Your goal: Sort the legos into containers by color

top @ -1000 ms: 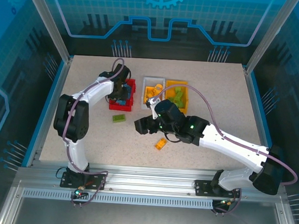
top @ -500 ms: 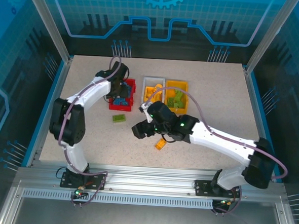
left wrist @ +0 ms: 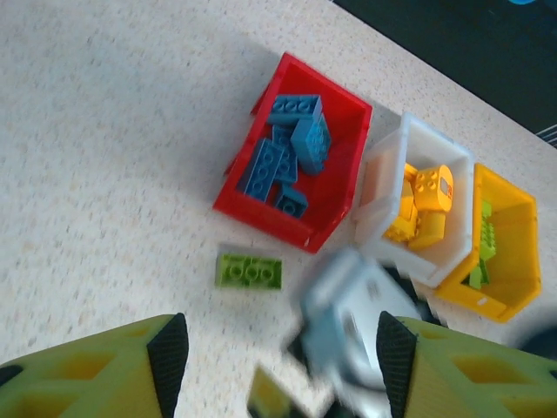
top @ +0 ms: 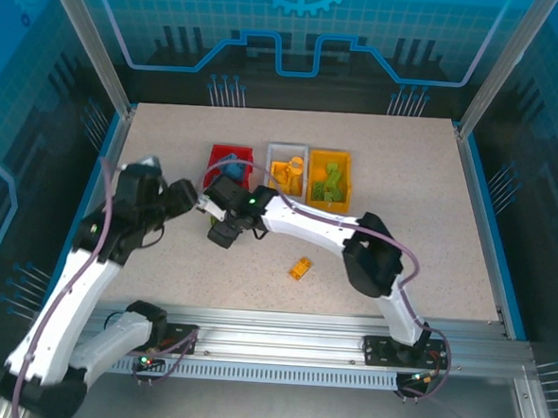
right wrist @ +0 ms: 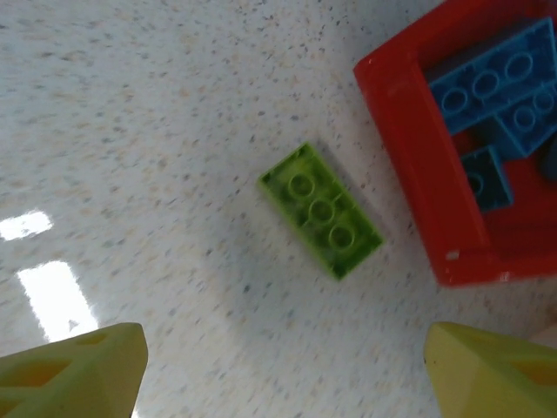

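A green lego (right wrist: 320,211) lies flat on the table just outside the red container (right wrist: 416,178), which holds several blue legos (right wrist: 487,83). My right gripper (right wrist: 283,374) hovers open over the table just short of that green lego; it is low and beside the red container (top: 214,158) as the right gripper (top: 223,232) in the top view. My left gripper (left wrist: 280,366) is open and empty, drawn back to the left gripper (top: 192,202) spot at the left. An orange lego (top: 300,268) lies alone mid-table. The white container (top: 287,147) holds orange legos, the yellow container (top: 345,189) green ones.
In the left wrist view the green lego (left wrist: 249,272) sits in front of the red container (left wrist: 261,219), with the white container (left wrist: 448,144) and yellow container (left wrist: 522,252) in a row to its right. The blurred right arm (left wrist: 357,340) crosses between my left fingers.
My left arm has pulled out of the red container and swung back to the left. The right arm has swept left from mid-table to beside the green lego.
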